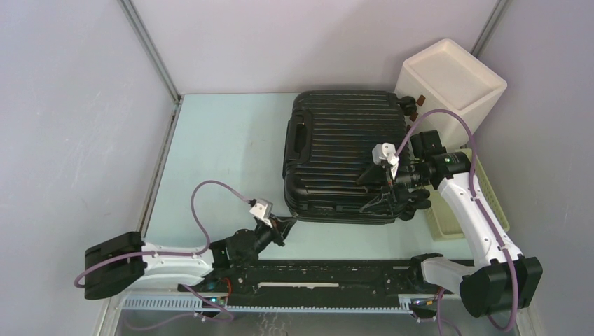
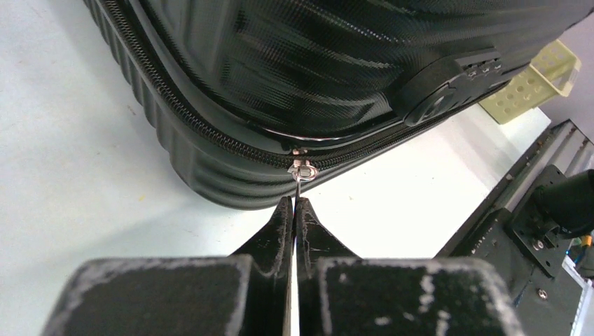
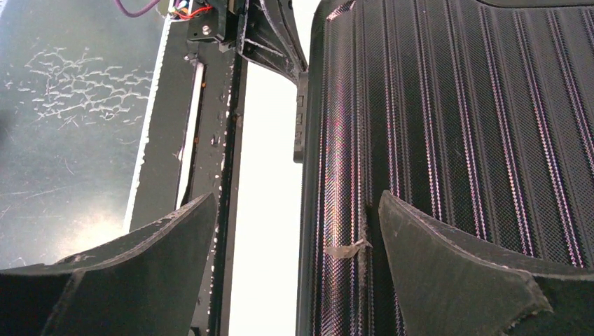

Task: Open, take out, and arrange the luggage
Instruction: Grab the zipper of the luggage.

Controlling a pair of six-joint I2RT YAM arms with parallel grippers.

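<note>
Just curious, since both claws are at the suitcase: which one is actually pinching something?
The left gripper: it is shut on the zipper pull of the suitcase. The right gripper stands wide open at the ribbed shell, clamping nothing.

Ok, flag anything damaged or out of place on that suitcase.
One small thing: a pale scrap or scuff sits on a rib of the luggage, just in front of the open right gripper. Otherwise the shell looks intact.
</note>
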